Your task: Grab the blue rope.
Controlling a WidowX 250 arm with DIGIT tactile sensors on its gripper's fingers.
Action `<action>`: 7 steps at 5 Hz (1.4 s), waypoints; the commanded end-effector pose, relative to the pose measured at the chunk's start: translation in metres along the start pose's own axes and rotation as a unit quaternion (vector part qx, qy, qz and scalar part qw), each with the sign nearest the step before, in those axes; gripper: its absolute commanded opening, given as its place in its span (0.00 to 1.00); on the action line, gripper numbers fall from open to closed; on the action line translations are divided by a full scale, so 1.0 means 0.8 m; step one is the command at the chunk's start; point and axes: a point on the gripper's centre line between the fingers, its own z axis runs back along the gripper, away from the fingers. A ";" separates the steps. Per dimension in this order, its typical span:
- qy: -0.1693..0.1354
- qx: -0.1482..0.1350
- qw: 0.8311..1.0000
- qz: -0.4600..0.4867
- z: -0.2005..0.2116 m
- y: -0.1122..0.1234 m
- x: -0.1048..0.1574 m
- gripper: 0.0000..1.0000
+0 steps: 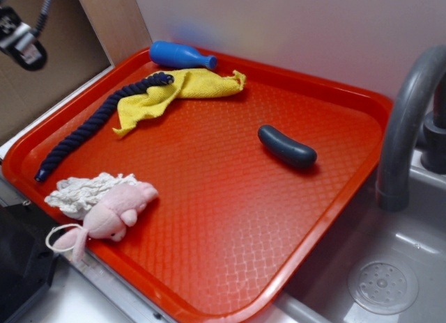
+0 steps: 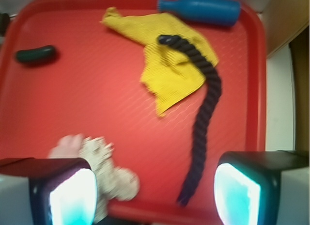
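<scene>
Here the tray (image 1: 209,198) centre lies bare. The rope (image 2: 206,108) runs along one rim, one end on the cloth (image 2: 169,65). Gripper (image 2: 155,196) wide open, holding nothing.

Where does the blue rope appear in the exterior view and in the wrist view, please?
Exterior: the blue rope runs diagonally along the tray's left side, its upper end on the yellow cloth.
Wrist: the rope curves from the cloth down toward the lower right, ending near the right finger.
Shared landmark: the yellow cloth under the rope's end.
</scene>
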 end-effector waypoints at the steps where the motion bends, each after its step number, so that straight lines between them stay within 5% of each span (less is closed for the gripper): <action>1: 0.014 0.060 0.998 0.024 -0.042 0.048 0.015 1.00; 3: 0.050 0.101 0.993 0.027 -0.092 0.045 0.013 1.00; 5: 0.092 0.087 0.992 0.028 -0.141 0.053 0.008 1.00; 6: 0.122 0.093 0.988 0.024 -0.183 0.054 0.000 0.00; 7: 0.122 0.093 0.988 0.025 -0.185 0.055 0.000 0.00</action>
